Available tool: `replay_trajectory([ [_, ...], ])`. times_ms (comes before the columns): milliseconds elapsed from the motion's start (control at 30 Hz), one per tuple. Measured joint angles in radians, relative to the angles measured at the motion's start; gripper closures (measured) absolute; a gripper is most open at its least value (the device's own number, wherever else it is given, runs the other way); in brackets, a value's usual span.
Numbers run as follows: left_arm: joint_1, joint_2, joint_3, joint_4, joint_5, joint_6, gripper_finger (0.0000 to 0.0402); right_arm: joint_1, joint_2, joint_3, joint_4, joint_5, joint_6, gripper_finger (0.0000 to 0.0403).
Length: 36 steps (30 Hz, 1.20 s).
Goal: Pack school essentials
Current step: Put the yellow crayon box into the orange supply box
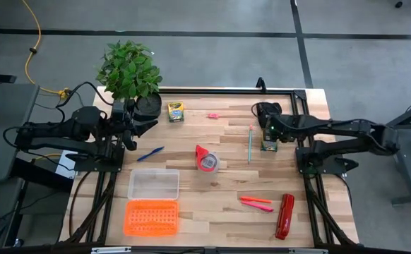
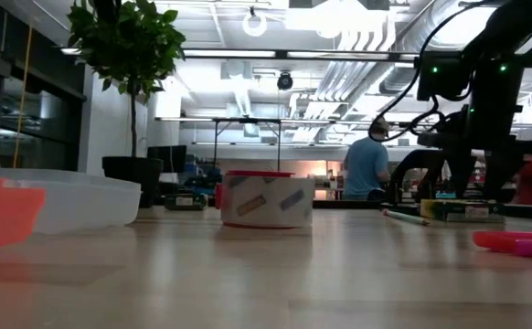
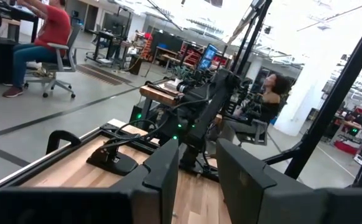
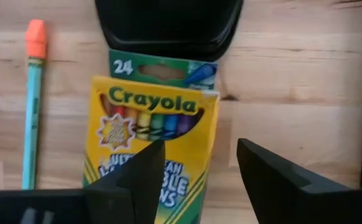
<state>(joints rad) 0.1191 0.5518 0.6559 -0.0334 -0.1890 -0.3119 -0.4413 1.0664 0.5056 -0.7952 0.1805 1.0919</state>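
One yellow-green crayon box (image 4: 159,127) lies flat on the table at the right, beside the teal pencil (image 1: 249,143). My right gripper (image 4: 196,177) points down over this box, open, its fingers standing above the box's near half. A second crayon box (image 1: 175,111) lies at the far edge, with the tiny pink piece (image 1: 212,115) to its right. The blue pen (image 1: 150,153) lies at the left and the pink-red markers (image 1: 256,203) at the near right. My left gripper (image 3: 196,180) waits level by the plant pot, open, with nothing between its fingers.
A red tape roll (image 1: 207,159) stands mid-table. An orange case (image 1: 151,217) and its clear lid (image 1: 153,183) lie at the near left, and a red stapler (image 1: 284,216) at the near right. A potted plant (image 1: 129,70) fills the far left corner. A black mount (image 4: 168,25) lies just beyond the crayon box.
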Motion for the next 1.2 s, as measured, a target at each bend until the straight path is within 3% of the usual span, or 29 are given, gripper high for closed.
replay_trajectory([
  [267,0.000,0.000,0.000,0.000,0.000,0.000,0.0302,-0.138,0.001,0.000,0.011,-0.090,-0.130,0.0263],
  [533,0.000,0.000,0.000,0.002,0.000,-0.001,0.0302,-0.218,-0.001,-0.094,0.163,-0.230,-0.146,0.0268],
  [800,0.000,0.000,0.000,0.009,0.000,0.000,0.0302,-0.223,0.000,-0.109,0.230,-0.238,-0.128,0.0277],
  [900,0.000,0.000,0.000,0.010,0.000,0.000,0.0302,-0.222,0.000,-0.109,0.230,-0.235,-0.124,0.0303],
  [1067,0.000,0.000,0.000,0.010,0.000,0.000,0.0302,-0.222,-0.007,-0.109,0.235,-0.229,-0.129,0.0380],
  [1200,0.000,0.000,0.000,0.010,0.000,-0.001,0.0302,-0.219,-0.046,-0.098,0.220,-0.233,-0.132,0.0389],
])
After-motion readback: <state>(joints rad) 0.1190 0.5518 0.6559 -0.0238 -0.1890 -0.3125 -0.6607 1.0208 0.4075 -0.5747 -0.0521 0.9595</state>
